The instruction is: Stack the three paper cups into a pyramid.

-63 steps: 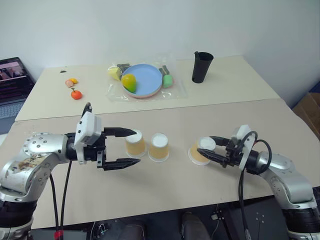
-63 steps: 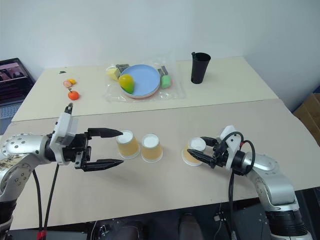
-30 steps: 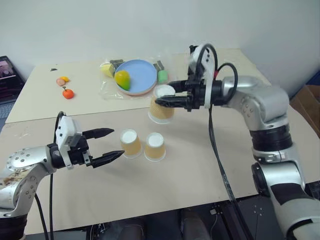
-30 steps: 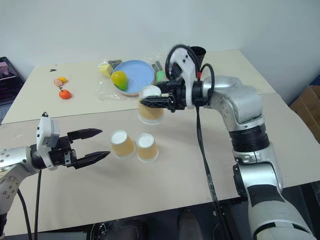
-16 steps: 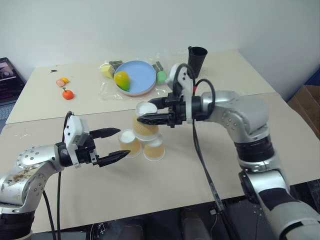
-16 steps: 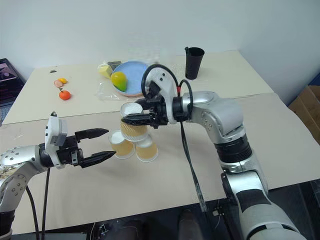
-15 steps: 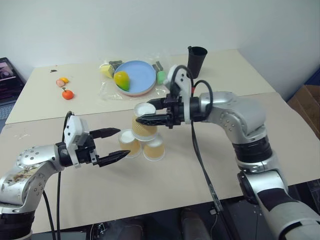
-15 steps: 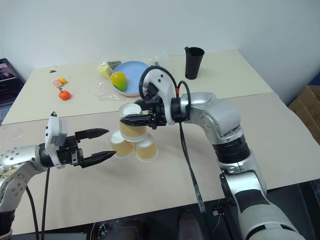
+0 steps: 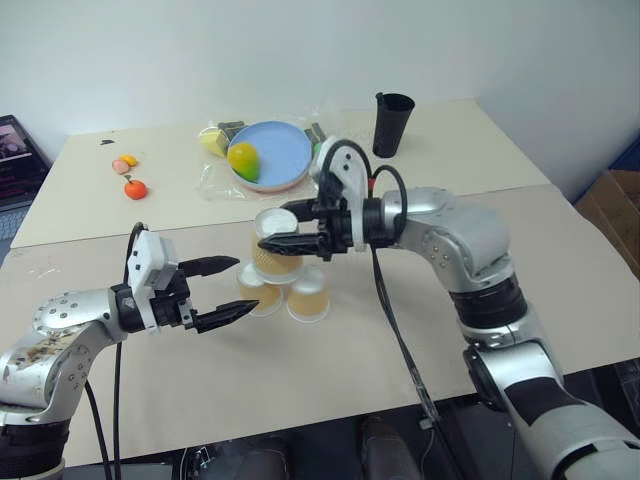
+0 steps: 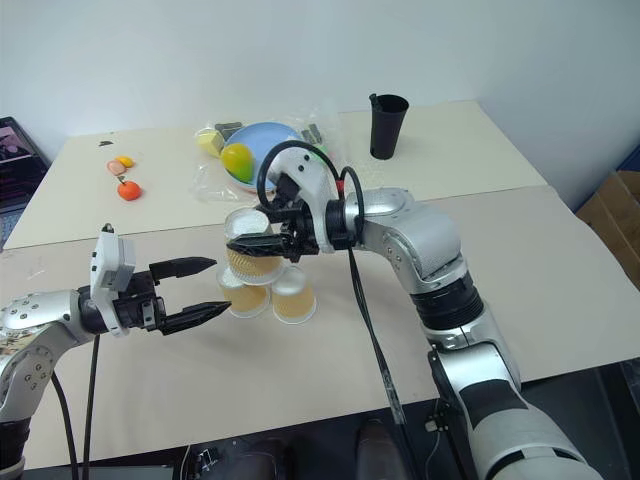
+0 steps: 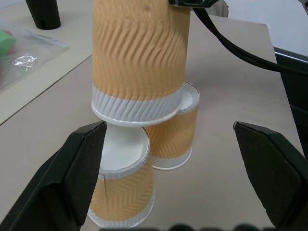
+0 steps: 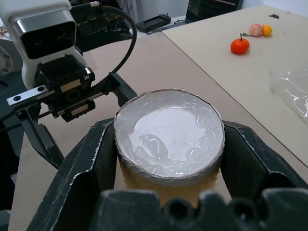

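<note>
Your right gripper (image 10: 250, 240) pinches the third upside-down orange-tan paper cup (image 10: 248, 252) just above the two orange-tan paper cups (image 9: 288, 292) on the tan table (image 9: 400, 330). Lower it flat so it sits on both white bases, then let go slowly. Your left gripper (image 9: 225, 292) is spread wide at 9 o'clock of them, so keep it off them.

Bright, even overhead room light, soft short shadows under the paper cups (image 9: 290, 280) on the table (image 9: 420, 330). Sharp head views, no motion blur; mild glare on the plastic wrap (image 9: 215, 180). Blurred close up in the wrist views: left gripper's fingers (image 11: 72, 178), right gripper's fingers (image 12: 86, 168).
</note>
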Tool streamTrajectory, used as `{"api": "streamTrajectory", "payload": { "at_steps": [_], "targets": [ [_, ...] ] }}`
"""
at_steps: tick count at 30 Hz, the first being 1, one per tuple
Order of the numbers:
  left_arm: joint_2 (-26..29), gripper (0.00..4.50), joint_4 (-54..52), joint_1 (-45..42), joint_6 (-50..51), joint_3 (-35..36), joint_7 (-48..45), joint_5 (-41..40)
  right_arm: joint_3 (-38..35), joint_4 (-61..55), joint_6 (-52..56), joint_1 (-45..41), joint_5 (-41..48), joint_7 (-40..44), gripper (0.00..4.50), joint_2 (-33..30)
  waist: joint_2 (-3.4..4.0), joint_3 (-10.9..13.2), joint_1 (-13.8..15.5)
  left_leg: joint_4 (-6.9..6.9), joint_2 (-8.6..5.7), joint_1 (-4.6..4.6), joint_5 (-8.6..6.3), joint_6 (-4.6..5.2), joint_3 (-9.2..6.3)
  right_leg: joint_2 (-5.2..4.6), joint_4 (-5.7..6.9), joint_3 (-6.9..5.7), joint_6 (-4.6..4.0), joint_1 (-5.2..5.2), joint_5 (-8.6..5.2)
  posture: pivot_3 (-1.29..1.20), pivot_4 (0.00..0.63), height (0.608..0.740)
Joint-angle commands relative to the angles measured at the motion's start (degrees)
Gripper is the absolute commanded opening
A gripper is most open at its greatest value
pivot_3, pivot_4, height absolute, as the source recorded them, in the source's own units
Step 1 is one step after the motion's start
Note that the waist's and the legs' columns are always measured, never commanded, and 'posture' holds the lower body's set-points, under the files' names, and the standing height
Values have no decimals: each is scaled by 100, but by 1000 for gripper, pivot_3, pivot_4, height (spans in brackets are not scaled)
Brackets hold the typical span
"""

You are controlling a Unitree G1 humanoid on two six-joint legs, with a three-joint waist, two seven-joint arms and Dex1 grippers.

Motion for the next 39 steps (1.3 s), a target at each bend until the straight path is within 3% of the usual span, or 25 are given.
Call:
{"api": "streamTrajectory", "payload": {
  "at_steps": [1, 8, 9, 12, 27, 35, 39],
  "targets": [
    [30, 4500, -135, -3, -150, 142, 27, -19, -51, -142, -145, -4, 2, 68, 2803, -27, 0, 0, 2, 0, 0, 0, 0, 0, -1, 0, 0, 0, 0, 0, 0, 0, 150, 735],
    [15, 4500, -142, -2, -149, 141, 49, -30, 33, -98, -309, 85, -114, 120, 2803, -27, 0, 0, -1, 0, 1, 2, 0, 0, 1, 0, -1, 0, 0, -1, 0, 0, 150, 735],
    [12, 4500, -150, 9, -149, 145, 54, -33, 26, -102, -334, 96, -127, 122, 3791, -28, 0, 0, 0, 0, 1, 2, 0, 0, 0, 0, -1, 0, 0, 0, 0, 0, 150, 735],
    [6, 4500, -155, -3, -137, 130, 72, -41, -22, -148, -396, 116, -93, 203, 4437, -35, 0, 0, 0, 0, 0, 2, 0, 0, 0, 0, -1, 0, 0, 0, 0, 0, 150, 735],
    [-142, 4500, -28, -177, -201, 42, 189, 1, -1068, -473, 367, -191, 1041, 735, 4437, -704, 0, 0, 6, -1, 1, 2, -1, 1, 0, 0, -3, -1, 0, 2, 0, 0, 150, 735],
    [-444, 4500, 119, -169, 318, 1296, 1357, -712, -2440, -554, -286, 1334, 722, 295, 4437, -1997, -6, -3, 63, 0, -1, 0, -1, 2, 2, -2, -5, -2, 0, 8, 0, 0, 150, 735],
    [-575, 4500, -97, 179, 445, 1754, 1841, -898, -3362, -365, -696, 2257, 572, -197, 4437, -2231, -6, -3, 52, 0, -2, 0, -5, 9, 16, -6, -4, 2, 1, 8, 1, 0, 150, 735]
  ]
}}
